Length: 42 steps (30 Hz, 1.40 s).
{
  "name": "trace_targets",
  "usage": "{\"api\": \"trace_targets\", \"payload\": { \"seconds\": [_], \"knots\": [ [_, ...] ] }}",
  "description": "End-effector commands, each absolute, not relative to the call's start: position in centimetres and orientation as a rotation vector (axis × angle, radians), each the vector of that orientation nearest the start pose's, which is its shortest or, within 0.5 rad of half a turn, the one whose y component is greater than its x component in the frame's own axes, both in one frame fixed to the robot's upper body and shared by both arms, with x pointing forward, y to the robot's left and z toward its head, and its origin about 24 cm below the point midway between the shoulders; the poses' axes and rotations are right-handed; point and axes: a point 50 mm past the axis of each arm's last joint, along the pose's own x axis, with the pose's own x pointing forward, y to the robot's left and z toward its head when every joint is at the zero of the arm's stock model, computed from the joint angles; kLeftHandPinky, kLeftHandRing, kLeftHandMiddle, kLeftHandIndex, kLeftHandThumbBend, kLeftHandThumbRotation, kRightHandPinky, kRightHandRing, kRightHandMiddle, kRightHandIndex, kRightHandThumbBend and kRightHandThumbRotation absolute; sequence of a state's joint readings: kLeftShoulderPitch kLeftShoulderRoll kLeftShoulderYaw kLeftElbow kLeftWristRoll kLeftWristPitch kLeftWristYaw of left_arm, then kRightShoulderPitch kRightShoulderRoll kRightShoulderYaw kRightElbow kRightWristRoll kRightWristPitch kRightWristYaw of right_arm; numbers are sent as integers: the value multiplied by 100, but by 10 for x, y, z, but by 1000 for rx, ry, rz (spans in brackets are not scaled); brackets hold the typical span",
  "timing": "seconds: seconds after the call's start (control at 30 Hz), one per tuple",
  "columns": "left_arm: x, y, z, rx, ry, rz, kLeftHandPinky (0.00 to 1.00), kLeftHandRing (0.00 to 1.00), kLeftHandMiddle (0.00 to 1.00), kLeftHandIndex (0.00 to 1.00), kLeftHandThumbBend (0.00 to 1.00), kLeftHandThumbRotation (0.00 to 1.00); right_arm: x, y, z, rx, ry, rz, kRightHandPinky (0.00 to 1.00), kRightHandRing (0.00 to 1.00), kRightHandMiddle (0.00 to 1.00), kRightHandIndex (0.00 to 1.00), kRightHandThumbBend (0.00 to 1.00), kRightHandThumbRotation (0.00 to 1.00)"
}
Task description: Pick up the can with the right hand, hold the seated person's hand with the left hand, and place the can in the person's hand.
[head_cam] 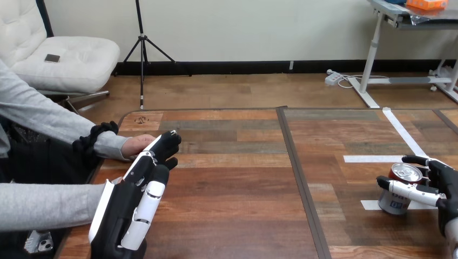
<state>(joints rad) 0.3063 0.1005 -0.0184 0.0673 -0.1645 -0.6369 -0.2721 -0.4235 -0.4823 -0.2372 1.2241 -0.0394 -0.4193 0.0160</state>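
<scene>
Can [404, 174] upright on bench [243, 183], R robot hand [444, 181] curled round it; L robot hand [135, 194] fingers straight, over person's hand [137, 144]

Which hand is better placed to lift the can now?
Right. The right hand curls round the can at the table's right; the left hand is far off, at the person's hand.

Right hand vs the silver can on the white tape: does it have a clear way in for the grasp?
Likely yes. The right hand is at the upright silver metal can, thumb across its front and fingers curled behind it. Nothing else stands near it on the wooden table.
</scene>
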Motion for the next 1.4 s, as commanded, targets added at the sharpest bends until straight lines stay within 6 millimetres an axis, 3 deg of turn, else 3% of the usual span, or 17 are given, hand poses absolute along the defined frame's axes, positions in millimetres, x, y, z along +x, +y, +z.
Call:
{"api": "trace_targets", "payload": {
  "seconds": [0.0,0.23,0.63,1.13,1.37],
  "knots": [
    [185,172,43,8,-376,-177,90,92,89,85,54,86,290,-330,16,-387,220,-329,56,62,63,64,86,0],
    [185,172,43,15,-382,-178,90,93,90,85,53,87,290,-329,15,-413,228,-346,49,57,60,60,79,0],
    [186,173,43,12,-389,-181,89,93,90,84,52,87,291,-328,16,-461,222,-357,45,54,56,55,74,0],
    [185,172,45,12,-385,-171,89,93,90,83,53,87,292,-327,17,-492,209,-372,36,44,48,49,76,0],
    [185,172,45,15,-382,-173,89,93,90,83,53,87,292,-327,19,-493,190,-370,38,44,48,48,77,0]
  ]
}}
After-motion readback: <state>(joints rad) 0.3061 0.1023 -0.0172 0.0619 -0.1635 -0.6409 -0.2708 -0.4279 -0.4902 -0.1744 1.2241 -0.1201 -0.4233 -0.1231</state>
